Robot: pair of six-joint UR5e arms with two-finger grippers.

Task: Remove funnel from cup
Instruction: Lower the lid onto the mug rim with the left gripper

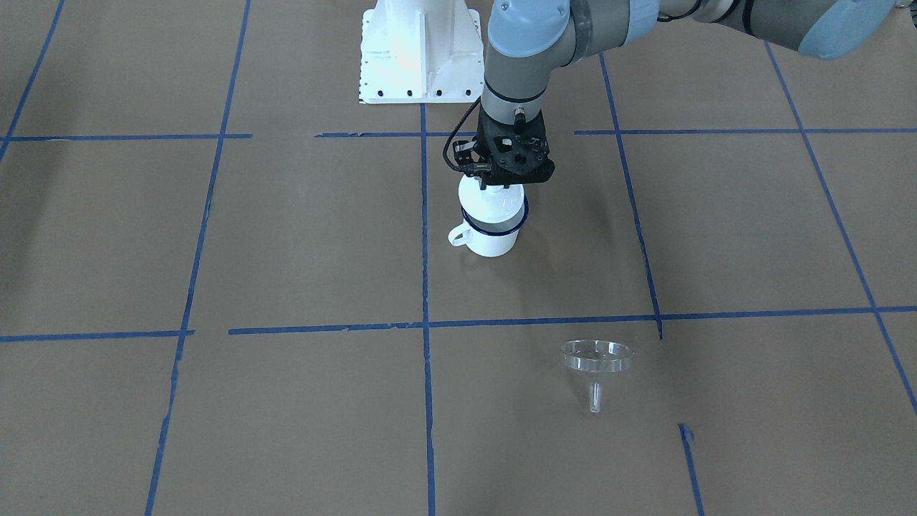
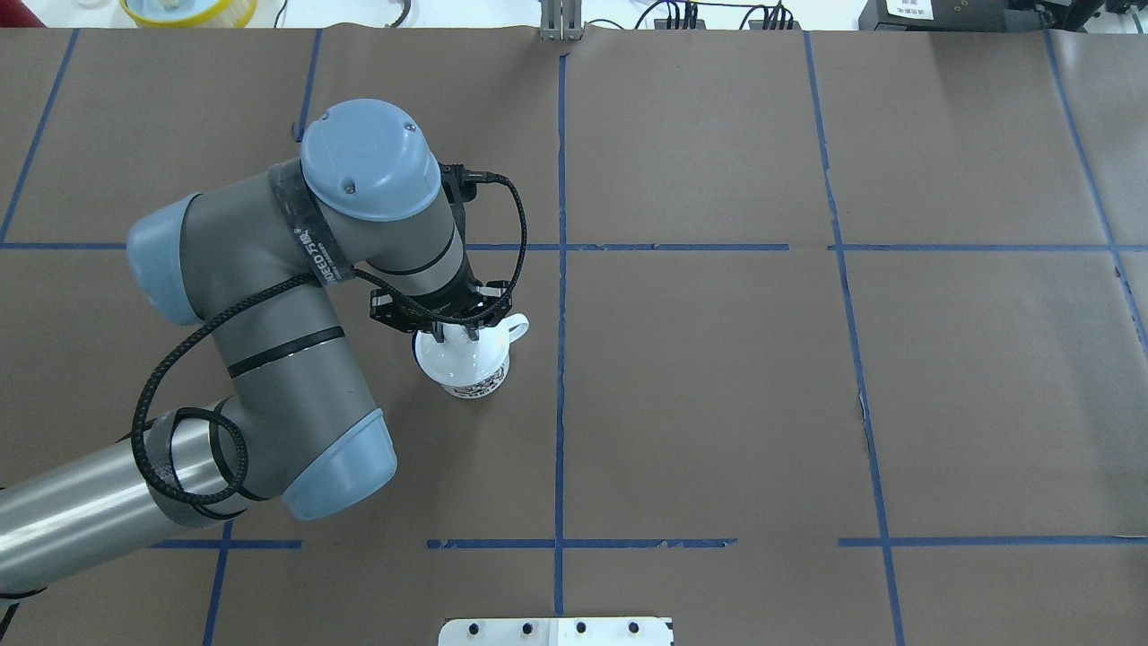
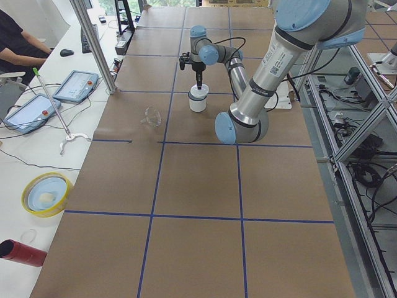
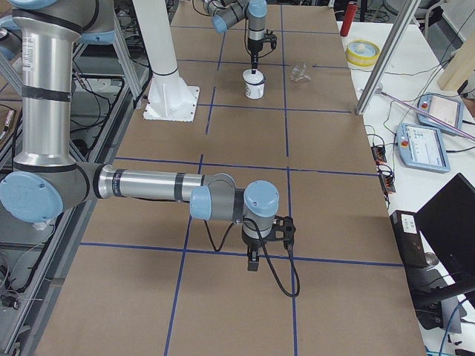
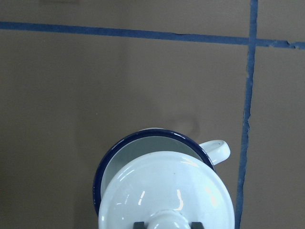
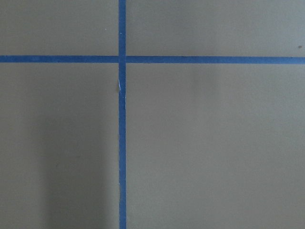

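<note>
The clear funnel (image 1: pixel 596 364) lies on the brown table, apart from the cup, toward the operators' side; it also shows in the exterior left view (image 3: pixel 152 116) and the exterior right view (image 4: pixel 300 71). The white cup (image 1: pixel 491 235) with a dark blue rim stands upright near the middle line. My left gripper (image 1: pixel 494 188) is shut on the knob of a white domed lid (image 1: pixel 490 203), held over the cup's mouth. In the left wrist view the lid (image 5: pixel 167 195) covers the near part of the cup (image 5: pixel 143 143). My right gripper (image 4: pixel 254 261) hangs over bare table far away; it is open.
The white robot base plate (image 1: pixel 419 54) stands behind the cup. Blue tape lines (image 1: pixel 425 287) cross the table. A yellow bowl (image 3: pixel 44 194), a red cylinder (image 3: pixel 22 253) and tablets (image 3: pixel 77 85) sit along the operators' side.
</note>
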